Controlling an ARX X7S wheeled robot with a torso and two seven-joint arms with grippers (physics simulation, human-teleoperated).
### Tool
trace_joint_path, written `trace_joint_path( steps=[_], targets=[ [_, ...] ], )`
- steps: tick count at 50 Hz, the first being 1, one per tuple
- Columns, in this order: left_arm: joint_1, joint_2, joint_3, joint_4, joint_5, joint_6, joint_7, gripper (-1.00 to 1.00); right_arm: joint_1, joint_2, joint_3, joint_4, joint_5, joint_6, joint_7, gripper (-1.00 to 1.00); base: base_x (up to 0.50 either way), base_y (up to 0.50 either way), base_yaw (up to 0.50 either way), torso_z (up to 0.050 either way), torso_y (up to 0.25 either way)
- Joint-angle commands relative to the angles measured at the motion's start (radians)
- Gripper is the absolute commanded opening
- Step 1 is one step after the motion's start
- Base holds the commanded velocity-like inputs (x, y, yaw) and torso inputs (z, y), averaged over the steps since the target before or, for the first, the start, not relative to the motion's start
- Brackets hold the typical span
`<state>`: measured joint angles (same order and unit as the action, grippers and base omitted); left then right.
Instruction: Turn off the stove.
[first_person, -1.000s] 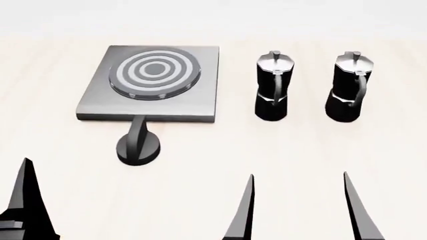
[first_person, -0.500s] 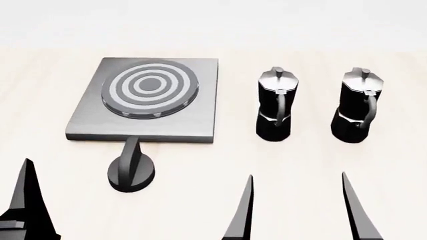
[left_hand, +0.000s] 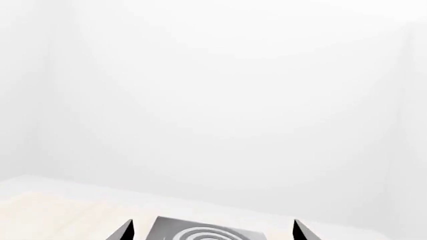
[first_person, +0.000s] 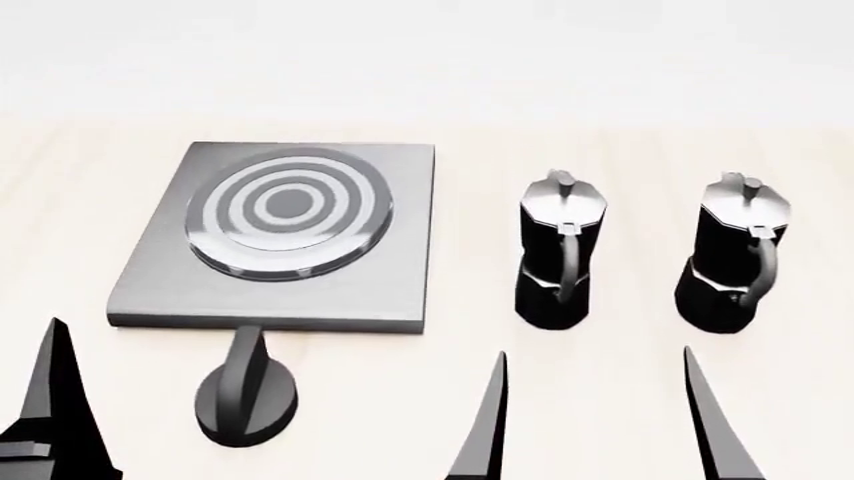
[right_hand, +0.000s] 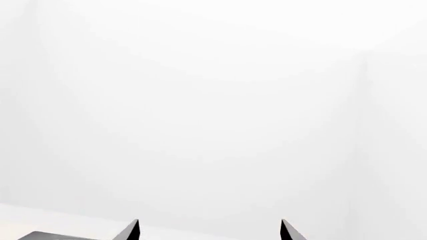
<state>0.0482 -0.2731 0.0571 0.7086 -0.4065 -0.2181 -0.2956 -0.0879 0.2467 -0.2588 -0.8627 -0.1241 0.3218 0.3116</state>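
Stove (first_person: 274, 292) on the left half of the table (first_person: 400, 430), flat, a little back from the near edge. Knob (first_person: 247, 402) just in front of the stove's near edge, slightly left of its middle, touching or nearly so. Ridge on the knob running from near to far, pointing at the stove.

Left gripper (left_hand: 212, 232) low by the near left corner, fingers wide apart, holding nothing. Right gripper (first_person: 594, 400) by the near edge, right of the middle, fingers also apart and empty. Knob between the two, ahead of both. Looks closer to the left one, so probably a job for that arm: reach forward and a bit to the right.

Bare table all around the knob. Two pots (first_person: 558, 262) off to the right, well away from it.
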Motion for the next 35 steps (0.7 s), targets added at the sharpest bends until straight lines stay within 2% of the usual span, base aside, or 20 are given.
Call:
trace_joint_path(
  steps=[1,28,35],
  targets=[
    [-0.003,0.010,-0.020,-0.001,-0.006,-0.007,0.020,1.00,0.002,-0.012,0.018,0.006,-0.022,-0.005,-0.017,1.00,0.21,0.00,0.00,0.000,0.000],
    [-0.007,-0.005,-0.003,-0.018,-0.006,0.010,0.003,1.00,0.016,-0.002,0.003,0.022,-0.012,0.015,-0.012,1.00,0.21,0.00,0.00,0.000,0.001],
    [-0.008,-0.008,0.001,-0.023,-0.003,0.014,0.001,1.00,0.021,0.006,-0.015,0.032,-0.022,0.020,-0.010,1.00,0.00,0.00,0.00,0.000,0.000]
  ],
)
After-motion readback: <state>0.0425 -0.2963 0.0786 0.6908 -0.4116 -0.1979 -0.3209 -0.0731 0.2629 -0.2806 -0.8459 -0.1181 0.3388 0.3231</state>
